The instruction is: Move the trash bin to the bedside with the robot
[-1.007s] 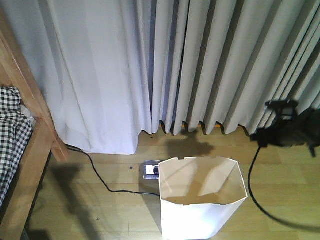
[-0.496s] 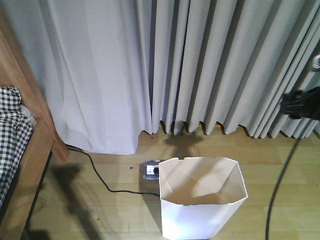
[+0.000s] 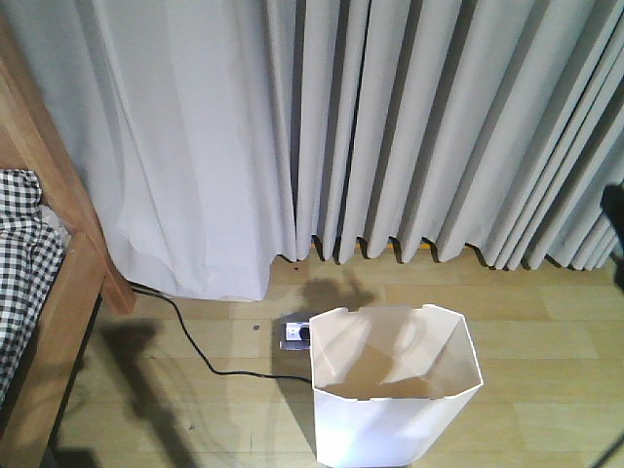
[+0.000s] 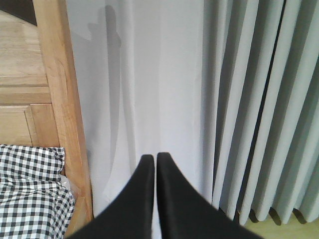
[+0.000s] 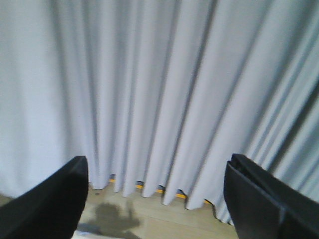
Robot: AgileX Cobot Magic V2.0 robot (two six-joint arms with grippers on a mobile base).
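We note the trash bin point(image 3: 395, 385) standing upright on the wood floor point(image 3: 546, 361) at about 6 o'clock in the front view, mouth open and apparently empty. It sits well apart from the bedside point(image 3: 44, 292), whose wooden frame and checkered bedding point(image 3: 19, 263) fill the 9 o'clock edge. So the bin is not yet where the task wants it.

Just behind the bin, at its 10 o'clock corner, lies a power strip point(image 3: 295, 331). Its black cable point(image 3: 190, 341) runs off toward the bed frame. We judge the cable lies in the path of any slide toward the bed and could snag.

The left gripper point(image 4: 151, 162) has its fingers pressed together on nothing. It points at the curtain point(image 4: 164, 89), with the bed frame at its 9 o'clock, likely parked out of the way.

The right gripper point(image 5: 154, 199) is spread wide and empty, also facing the curtain and held high. We take the wide spread as readiness to grasp the bin rim. In the front view only a dark sliver shows at the 3 o'clock edge.
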